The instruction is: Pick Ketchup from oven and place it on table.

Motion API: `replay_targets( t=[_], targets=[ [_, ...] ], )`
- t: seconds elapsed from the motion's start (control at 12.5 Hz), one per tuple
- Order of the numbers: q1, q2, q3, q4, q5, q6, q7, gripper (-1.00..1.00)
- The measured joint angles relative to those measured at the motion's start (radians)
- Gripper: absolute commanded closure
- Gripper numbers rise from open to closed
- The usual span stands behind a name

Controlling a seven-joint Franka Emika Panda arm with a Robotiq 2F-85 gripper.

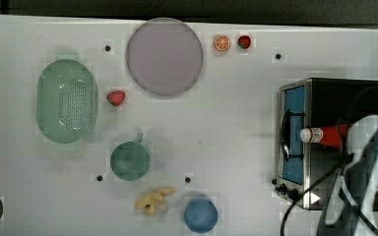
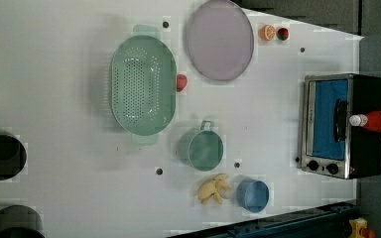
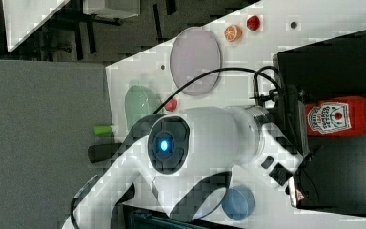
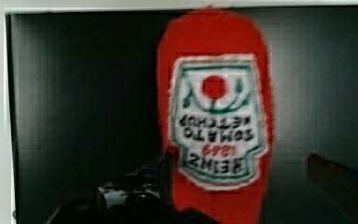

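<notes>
Across the top view, from its left, a green colander (image 1: 67, 101), a strawberry (image 1: 116, 98), a grey plate (image 1: 164, 56), a green cup (image 1: 130, 160), a peeled banana (image 1: 153, 200) and a blue bowl (image 1: 201, 215) are found spread over the white surface (image 1: 236, 113), well apart from the work area. An orange slice (image 1: 222, 43) and a second strawberry (image 1: 244, 42) are noted just beside each other near the far edge.

At the top view's right the oven (image 1: 325, 93) is seen with its glass door shut. The Ketchup (image 1: 324, 135) is laid flat on the oven's black top, label upward, its white cap projecting over the door side; lying down, it presents its slim body for a grasp from above, it is judged.

The hand (image 4: 242, 182) is held directly over the bottle in the wrist view, with one finger to each side of the red body. It is spread wide, nearly to its limit, and nothing is gripped. Contact with the bottle cannot be confirmed. The grasp is judged not yet made.
</notes>
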Motion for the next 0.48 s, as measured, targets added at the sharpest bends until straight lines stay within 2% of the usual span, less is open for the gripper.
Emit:
replay_targets(
  t=[0.24, 0.32, 0.4, 0.48],
  targets=[
    [0.008, 0.03, -0.018, 0.006, 0.056, 0.058, 0.0, -0.99],
    [0.001, 0.038, -0.02, 0.007, 0.062, 0.056, 0.0, -0.6],
    [-0.011, 0.057, -0.014, 0.02, 0.062, 0.057, 0.0, -0.36],
    [-0.013, 0.066, -0.014, 0.026, 0.065, 0.054, 0.0, -0.27]
  ],
)
